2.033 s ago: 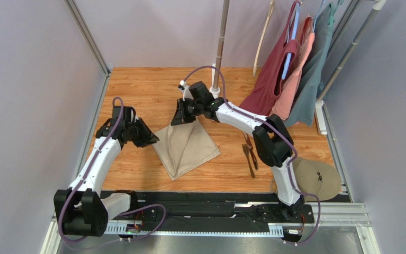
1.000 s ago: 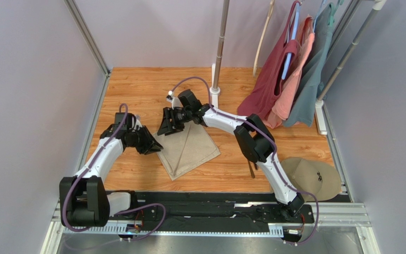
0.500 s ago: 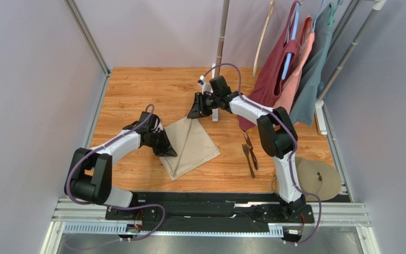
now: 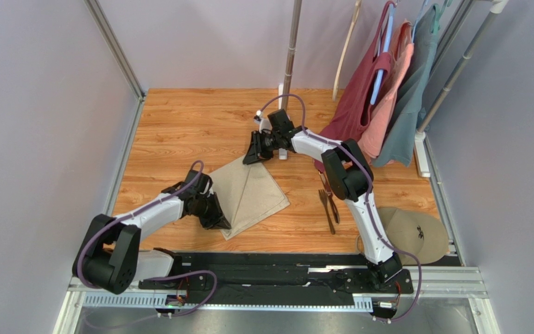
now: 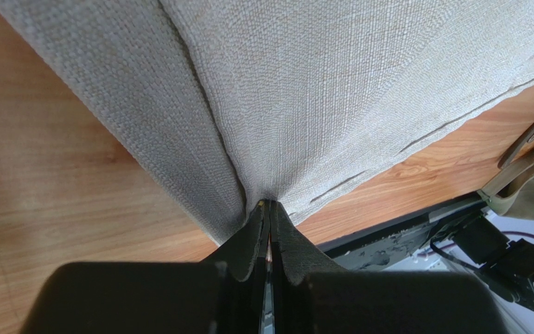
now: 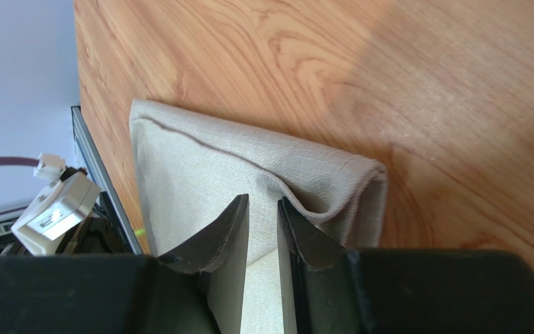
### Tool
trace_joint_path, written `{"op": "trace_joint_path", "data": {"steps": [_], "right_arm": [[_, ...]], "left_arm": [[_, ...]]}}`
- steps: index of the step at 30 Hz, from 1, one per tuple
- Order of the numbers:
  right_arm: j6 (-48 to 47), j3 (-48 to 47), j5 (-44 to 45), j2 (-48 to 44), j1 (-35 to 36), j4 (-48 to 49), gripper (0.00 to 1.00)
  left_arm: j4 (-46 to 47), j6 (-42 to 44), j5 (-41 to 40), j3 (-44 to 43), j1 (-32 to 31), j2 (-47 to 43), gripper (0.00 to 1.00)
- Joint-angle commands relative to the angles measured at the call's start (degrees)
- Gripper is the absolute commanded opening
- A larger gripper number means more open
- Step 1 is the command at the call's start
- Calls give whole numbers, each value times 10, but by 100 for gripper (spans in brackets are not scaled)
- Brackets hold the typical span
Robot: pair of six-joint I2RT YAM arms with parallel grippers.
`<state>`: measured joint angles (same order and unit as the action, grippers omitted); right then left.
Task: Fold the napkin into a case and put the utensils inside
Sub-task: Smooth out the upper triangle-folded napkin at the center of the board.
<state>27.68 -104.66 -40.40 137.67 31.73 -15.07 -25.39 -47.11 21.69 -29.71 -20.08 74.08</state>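
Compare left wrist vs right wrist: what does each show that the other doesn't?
Left wrist only: the left end effector pinched shut on an edge of the napkin, with cloth puckering into it and the black base rail beyond. Right wrist only: the right end effector, a narrow gap between its fingers, at a folded napkin corner, and a white box at the left. Both: the beige napkin lying on the wooden table.
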Motion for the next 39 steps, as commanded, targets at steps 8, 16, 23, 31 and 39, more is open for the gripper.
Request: {"op": "trace_joint_path", "data": {"steps": [8, 16, 23, 31, 39], "right_arm": [[49, -44, -20, 32, -13, 55, 25], [56, -68, -21, 16, -18, 22, 25], [33, -47, 9, -59, -17, -29, 34], [23, -28, 5, -71, -18, -28, 45], [43, -34, -22, 0, -11, 26, 45]], "left_arm": [[-25, -54, 2, 78, -18, -140, 7], [-62, -59, -2, 59, -19, -154, 8], [-99, -44, -17, -38, -18, -227, 15], [-40, -26, 16, -82, -16, -60, 5], [-58, -35, -22, -9, -16, -74, 0]]}}
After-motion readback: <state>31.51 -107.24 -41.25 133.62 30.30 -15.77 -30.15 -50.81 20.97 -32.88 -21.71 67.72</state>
